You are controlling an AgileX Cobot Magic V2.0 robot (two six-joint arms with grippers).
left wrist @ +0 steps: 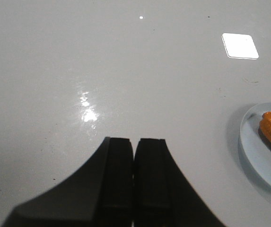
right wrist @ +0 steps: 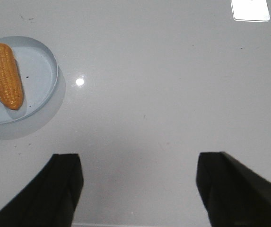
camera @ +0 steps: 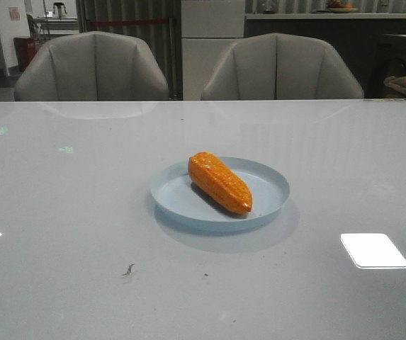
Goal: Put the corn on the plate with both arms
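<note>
Left wrist view shows the left gripper with its fingers pressed together over bare table, while the right gripper hangs spread wide and empty; both sit well apart from the plate. The corn already lies inside the plate, its long axis running diagonally, tapered end toward the robot. Neither arm looks clearly nearer, and the placement seems done.

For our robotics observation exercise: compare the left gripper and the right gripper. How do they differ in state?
The left gripper has its fingers pressed together, shut; the right gripper has its fingers spread wide, open. Both are black, empty, and hang over bare table, away from the corn lying on the plate.
</note>
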